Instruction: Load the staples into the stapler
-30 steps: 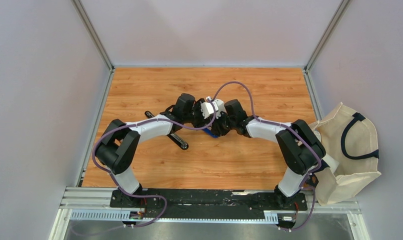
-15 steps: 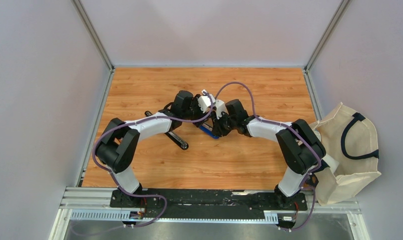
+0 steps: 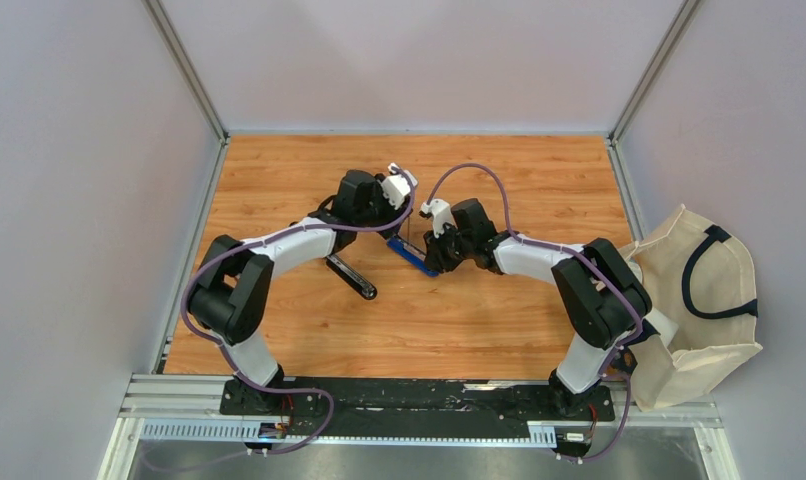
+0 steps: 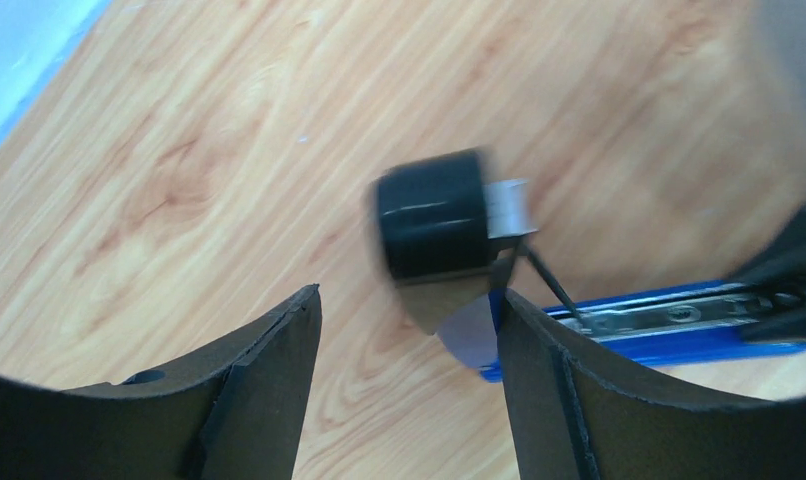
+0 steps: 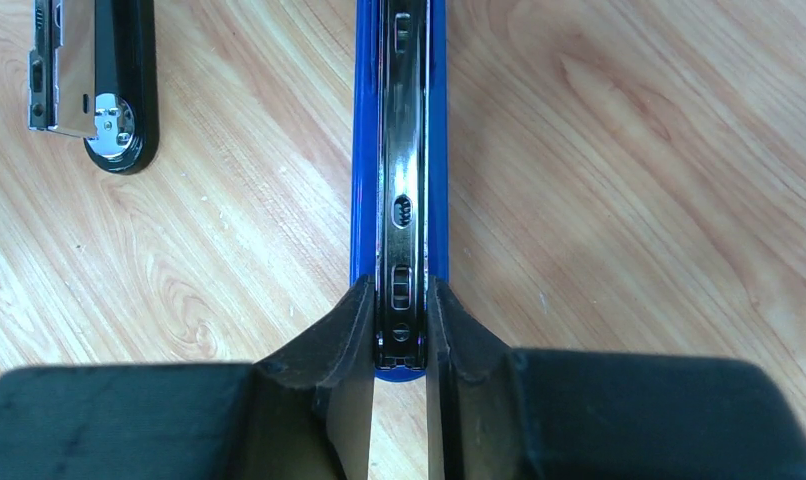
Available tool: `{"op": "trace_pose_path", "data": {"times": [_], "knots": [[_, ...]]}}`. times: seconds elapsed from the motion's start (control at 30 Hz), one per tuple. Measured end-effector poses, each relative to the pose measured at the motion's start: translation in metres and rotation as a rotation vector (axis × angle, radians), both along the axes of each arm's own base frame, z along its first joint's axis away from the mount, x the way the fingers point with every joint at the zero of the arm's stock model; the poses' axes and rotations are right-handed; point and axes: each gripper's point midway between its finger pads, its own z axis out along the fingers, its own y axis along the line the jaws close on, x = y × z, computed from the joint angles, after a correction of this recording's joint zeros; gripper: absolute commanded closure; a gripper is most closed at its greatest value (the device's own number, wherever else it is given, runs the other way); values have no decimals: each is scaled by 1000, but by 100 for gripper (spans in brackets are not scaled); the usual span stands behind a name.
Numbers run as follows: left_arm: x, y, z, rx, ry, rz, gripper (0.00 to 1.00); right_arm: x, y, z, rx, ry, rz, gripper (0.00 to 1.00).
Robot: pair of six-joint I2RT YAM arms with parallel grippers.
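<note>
A blue stapler (image 3: 415, 256) lies open on the wooden table, its metal staple channel (image 5: 402, 150) facing up. My right gripper (image 5: 399, 286) is shut on the near end of that channel; it also shows in the top view (image 3: 431, 250). My left gripper (image 4: 409, 295) is open and empty, up and to the left of the stapler in the top view (image 3: 401, 203). In the left wrist view a blurred black part (image 4: 434, 225) with a thin rod rises from the blue stapler (image 4: 669, 320). No staples or staple box are in view.
A second, black stapler (image 3: 350, 276) lies left of the blue one, also seen in the right wrist view (image 5: 94, 75). A beige tote bag (image 3: 701, 300) hangs off the table's right edge. Metal posts and grey walls ring the table.
My left gripper has drawn back from the blue stapler, up and to the left. My right gripper has stayed on the stapler.
</note>
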Motion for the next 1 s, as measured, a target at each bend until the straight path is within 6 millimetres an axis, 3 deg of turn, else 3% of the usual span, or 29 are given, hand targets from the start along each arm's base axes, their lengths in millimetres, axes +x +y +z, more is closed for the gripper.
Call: {"op": "trace_pose_path", "data": {"times": [0.17,0.27,0.4,0.67,1.0], "knots": [[26,38,7,15,-27,137,29,-3,-1,-4,-15,5,5,100],[32,52,7,5,-12,183,29,-4,0,-4,-16,1,11,100],[34,54,11,22,-10,197,29,-4,0,-5,-21,-3,11,100],[65,75,39,68,-83,297,29,-8,-1,-9,-55,-17,27,100],[60,84,15,169,-2,293,29,-8,-1,-9,-73,-31,24,100]]}}
